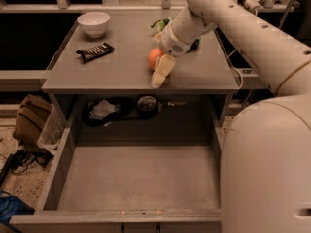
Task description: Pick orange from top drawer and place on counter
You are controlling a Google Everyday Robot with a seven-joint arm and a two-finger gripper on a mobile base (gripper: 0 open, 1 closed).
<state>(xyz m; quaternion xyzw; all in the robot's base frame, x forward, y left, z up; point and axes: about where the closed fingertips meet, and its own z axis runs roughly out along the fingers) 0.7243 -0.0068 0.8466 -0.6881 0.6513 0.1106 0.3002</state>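
Note:
The orange (154,58) is over the front middle of the grey counter (121,67), low at its surface. My gripper (157,75) is there too, open at the orange, with one cream finger (162,71) in front of the fruit and hiding its right side. The arm reaches in from the upper right. The top drawer (138,176) is pulled open below the counter, and its grey floor is bare.
A white bowl (94,23) stands at the counter's back left and a dark snack bar (95,51) lies near it. A green item (160,24) sits behind the arm. The dark recess (121,108) under the counter holds clutter. Bags (30,123) lie on the floor at left.

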